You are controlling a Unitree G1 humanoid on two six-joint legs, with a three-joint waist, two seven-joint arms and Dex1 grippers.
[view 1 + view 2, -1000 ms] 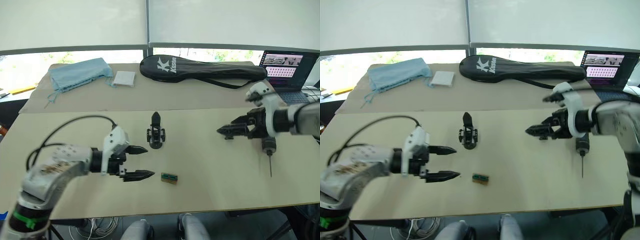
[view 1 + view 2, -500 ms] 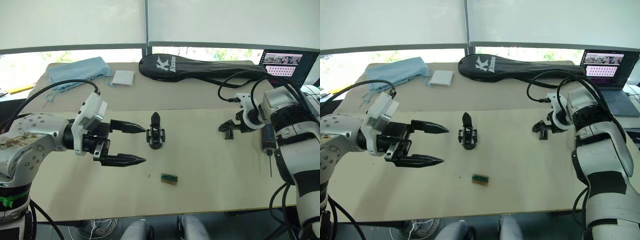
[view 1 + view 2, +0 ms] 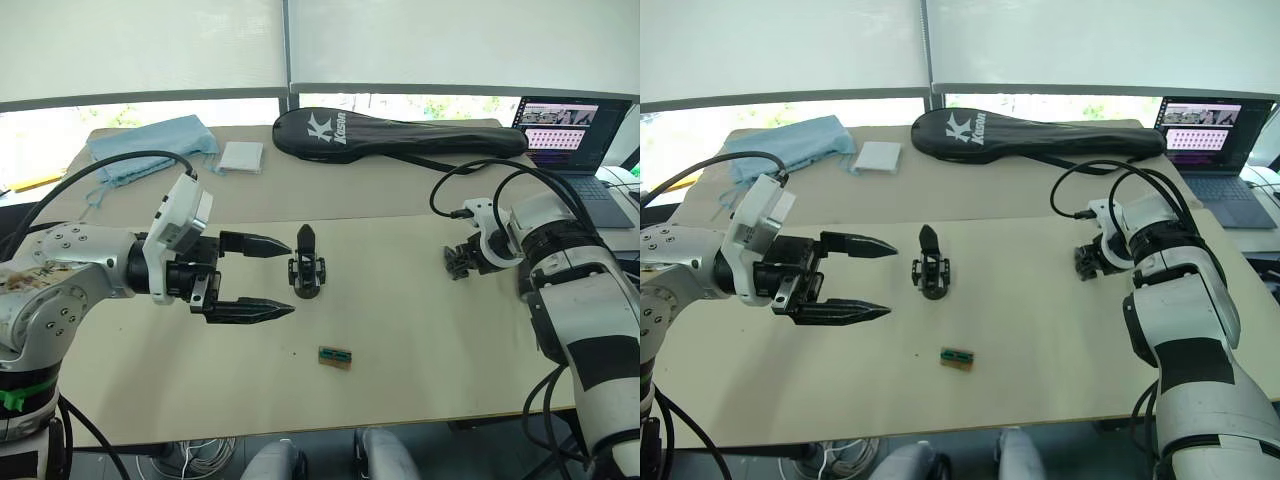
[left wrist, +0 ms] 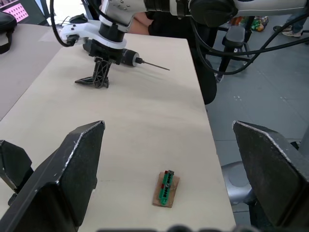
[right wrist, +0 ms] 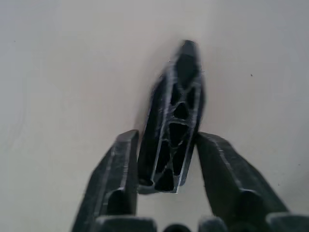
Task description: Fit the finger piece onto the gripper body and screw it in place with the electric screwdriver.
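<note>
The right gripper's [image 5: 166, 159] fingers [image 5: 116, 188] stood narrow on either side of the finger piece [image 5: 174, 121], one along each flank of its wide base. Whether they pressed on it or only bracketed it could not be told from the wrist view. The piece's long axis ran straight out from the fingers, tip pointing away, over the table [image 3: 420, 330]. In the head view that gripper [image 3: 462, 262] was low at the table's right side.

The left gripper [image 3: 268, 278] had its fingers wide apart, holding nothing. It hovered just left of the gripper body [image 3: 306, 272], which stood near the table's middle with its one finger pointing up. So the left arm was the nearer to the body, and the right arm, with the finger piece, was well apart from it, across open table.

The screwdriver [image 4: 126, 57] lay on the table just beside the right gripper, bit pointing toward the robot.

Counted: one finger piece, one gripper body, one screwdriver, and one small green block [image 3: 335, 356] near the front edge.
</note>
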